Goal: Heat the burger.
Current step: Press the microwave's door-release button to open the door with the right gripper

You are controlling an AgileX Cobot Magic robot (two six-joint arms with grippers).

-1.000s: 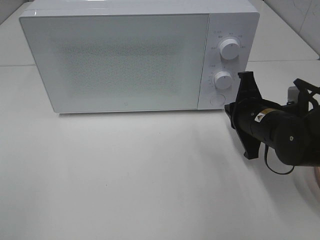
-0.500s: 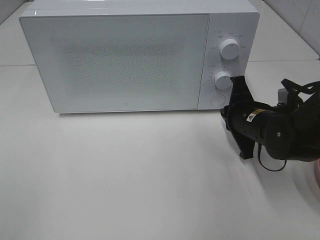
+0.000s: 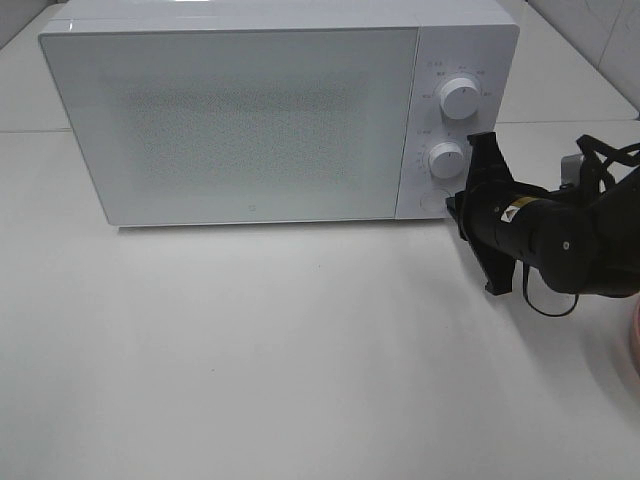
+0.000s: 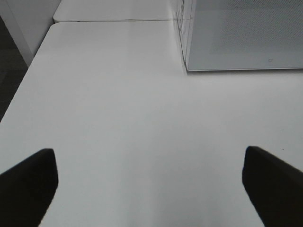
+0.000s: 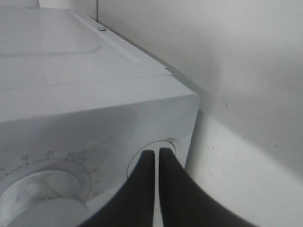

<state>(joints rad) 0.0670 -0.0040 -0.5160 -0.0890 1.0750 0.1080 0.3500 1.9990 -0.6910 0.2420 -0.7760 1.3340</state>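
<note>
The microwave (image 3: 250, 120) stands at the far side of the bench (image 3: 300, 360) with its door shut. Its speckled window shows nothing inside, so I cannot tell where the burger is; no view shows it. A pink rim (image 3: 634, 345) is cut off at the right edge. The right arm reaches in low from the right, the right end effector (image 5: 156, 152) pinched together, tips at the round button (image 3: 435, 199) below the lower dial (image 3: 446, 159). The left end effector (image 4: 149, 153) hangs over the bench left of the microwave, fingers wide apart.
</note>
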